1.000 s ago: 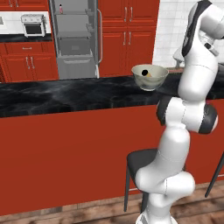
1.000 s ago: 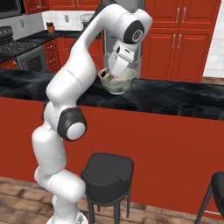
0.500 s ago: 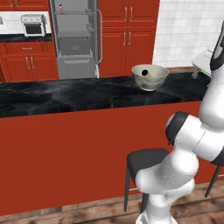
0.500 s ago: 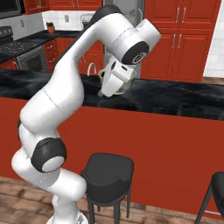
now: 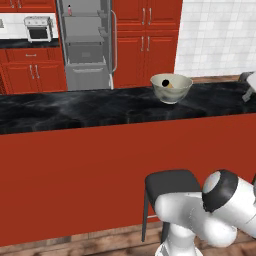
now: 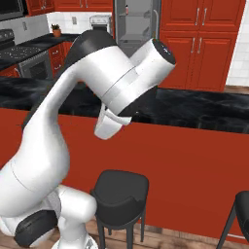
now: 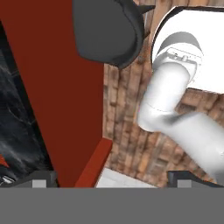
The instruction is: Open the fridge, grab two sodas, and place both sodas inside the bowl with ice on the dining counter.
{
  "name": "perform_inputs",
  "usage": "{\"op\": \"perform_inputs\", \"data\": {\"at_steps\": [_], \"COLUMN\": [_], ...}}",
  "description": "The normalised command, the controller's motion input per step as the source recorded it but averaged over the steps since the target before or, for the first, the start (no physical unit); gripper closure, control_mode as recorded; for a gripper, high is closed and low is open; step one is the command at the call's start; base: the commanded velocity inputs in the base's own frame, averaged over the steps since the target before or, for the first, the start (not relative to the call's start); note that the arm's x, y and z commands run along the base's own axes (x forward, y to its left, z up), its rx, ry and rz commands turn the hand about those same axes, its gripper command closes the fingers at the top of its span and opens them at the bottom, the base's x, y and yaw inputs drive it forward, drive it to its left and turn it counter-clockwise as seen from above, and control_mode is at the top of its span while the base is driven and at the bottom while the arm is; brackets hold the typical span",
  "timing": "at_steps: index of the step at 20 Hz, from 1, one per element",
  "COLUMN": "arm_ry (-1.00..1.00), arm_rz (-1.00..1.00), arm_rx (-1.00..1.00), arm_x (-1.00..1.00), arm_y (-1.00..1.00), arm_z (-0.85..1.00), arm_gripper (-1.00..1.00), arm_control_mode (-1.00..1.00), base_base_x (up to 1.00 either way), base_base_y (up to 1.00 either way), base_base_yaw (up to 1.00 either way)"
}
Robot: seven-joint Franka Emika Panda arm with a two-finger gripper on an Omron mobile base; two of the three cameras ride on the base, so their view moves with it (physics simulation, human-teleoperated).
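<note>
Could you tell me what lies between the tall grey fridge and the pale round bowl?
In the left base view, red cabinet doors stand between the fridge and bowl.

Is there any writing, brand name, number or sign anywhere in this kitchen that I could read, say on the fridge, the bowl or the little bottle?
None can be read.
The fridge: plain grey, no badge or lettering.
The bowl: plain, no print.
The small bottle on the fridge's top shelf: too small to show any label.
The toaster oven: its panel is too small and blurred to show any marks.
</note>
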Motion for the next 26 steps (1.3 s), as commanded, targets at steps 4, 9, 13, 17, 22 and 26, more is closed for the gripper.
{"op": "perform_inputs", "data": {"at_steps": [4,9,13,17,22,26], "arm_ry": [-0.24,-0.13,-0.03,0.0,-0.06,-0.07], "arm_rz": [-0.07,-0.03,0.0,0.0,0.03,0.06], "arm_rx": [-0.07,-0.12,-0.1,-0.04,0.0,-0.02], "arm_x": [-0.84,-0.37,-0.03,0.0,0.0,0.0], "arm_y": [0.36,0.48,0.32,0.06,0.04,0.04], "arm_z": [-0.02,-0.14,-0.2,-0.01,0.0,0.0], "arm_gripper": [-1.0,-1.0,-1.0,-1.0,-1.0,-1.0], "arm_control_mode": [-1.0,-1.0,-1.0,-1.0,-1.0,-1.0], "base_base_x": [0.0,0.0,0.0,0.0,0.0,0.0], "base_base_y": [0.0,0.0,0.0,0.0,0.0,0.0], "base_base_yaw": [0.0,0.0,0.0,0.0,0.0,0.0]}}
